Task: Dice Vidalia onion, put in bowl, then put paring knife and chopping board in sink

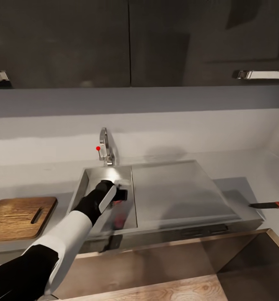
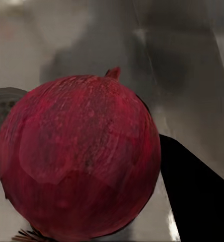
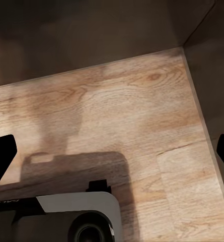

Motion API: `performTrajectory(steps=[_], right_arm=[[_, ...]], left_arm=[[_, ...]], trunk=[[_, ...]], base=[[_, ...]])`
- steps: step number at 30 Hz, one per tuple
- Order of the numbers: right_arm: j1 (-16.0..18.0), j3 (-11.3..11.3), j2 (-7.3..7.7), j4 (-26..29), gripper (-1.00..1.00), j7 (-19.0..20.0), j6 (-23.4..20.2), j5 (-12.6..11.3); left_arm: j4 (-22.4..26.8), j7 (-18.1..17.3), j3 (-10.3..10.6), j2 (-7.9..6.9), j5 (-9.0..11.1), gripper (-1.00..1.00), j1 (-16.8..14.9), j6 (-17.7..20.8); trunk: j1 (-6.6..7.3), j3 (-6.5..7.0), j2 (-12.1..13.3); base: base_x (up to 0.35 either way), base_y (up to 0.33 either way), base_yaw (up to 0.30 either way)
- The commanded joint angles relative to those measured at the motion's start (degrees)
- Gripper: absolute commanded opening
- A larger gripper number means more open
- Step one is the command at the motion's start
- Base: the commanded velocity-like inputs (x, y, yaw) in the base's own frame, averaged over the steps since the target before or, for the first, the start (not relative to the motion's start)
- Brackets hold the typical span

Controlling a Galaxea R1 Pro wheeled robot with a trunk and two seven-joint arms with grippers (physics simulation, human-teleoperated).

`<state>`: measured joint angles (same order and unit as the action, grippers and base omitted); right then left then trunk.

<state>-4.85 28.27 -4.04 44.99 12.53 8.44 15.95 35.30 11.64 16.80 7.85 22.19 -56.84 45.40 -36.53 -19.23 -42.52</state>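
The round, dark-red, papery-skinned onion [image 2: 80, 156] sits in the steel sink basin [image 1: 85, 184], close up against my left pincer [image 1: 119, 195], which I have reached down into the basin to fetch it. In my left wrist view the onion bulks large between my two black fingers [image 2: 197, 196], one dark at each side; they look spread around it, but I cannot tell whether they press its skin or stand just off it, so I cannot say I have hold of it.

The head view gives what the wrist view cannot: a curved metal faucet [image 1: 106, 147] stands behind the basin, a flat draining surface lies beside it, and the rectangular dark-brown wooden chopping board [image 1: 18, 217] with its handle slot waits on the smooth grey countertop [image 1: 256, 167] at my left, near for the dicing. The small paring knife [image 1: 270, 204], dark blade and reddish handle, lies well apart at the far right.

My right pincer [image 3: 112, 151] hangs wide open and empty over pale wood-grain flooring [image 3: 122, 111], parked out of the way.
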Motion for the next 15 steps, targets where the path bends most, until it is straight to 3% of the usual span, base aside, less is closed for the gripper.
performTrajectory(steps=[1,7,10,13,15], right_arm=[[0.02,0.38,-0.09,0.10,1.00,0.46,0.18,0.57],[0.02,0.38,-0.07,0.10,1.00,0.47,0.18,0.57],[0.02,0.38,-0.05,0.10,1.00,0.47,0.18,0.57],[0.00,0.38,-0.04,0.10,1.00,0.48,0.18,0.57],[0.00,0.38,-0.06,0.10,1.00,0.48,0.25,0.57]], left_arm=[[1.16,0.56,0.23,-0.12,0.58,-1.00,-0.03,0.20],[12.27,0.59,0.11,-0.92,0.53,-1.00,2.46,0.51],[21.12,0.59,0.06,-2.07,0.51,-1.00,5.37,2.39],[35.07,0.58,-0.07,-3.63,0.42,-1.00,9.90,10.03],[42.08,0.60,-0.15,-4.61,0.41,-1.00,12.65,11.64]], trunk=[[-0.02,0.03,-0.05],[-0.02,0.58,-0.05],[-0.02,0.86,-0.05],[-0.02,1.13,-0.05],[-0.02,1.32,-0.05]], base=[[0.000,0.000,0.000],[0.000,0.000,0.000],[0.000,0.000,0.000],[0.000,0.000,0.000],[0.000,0.000,0.000]])
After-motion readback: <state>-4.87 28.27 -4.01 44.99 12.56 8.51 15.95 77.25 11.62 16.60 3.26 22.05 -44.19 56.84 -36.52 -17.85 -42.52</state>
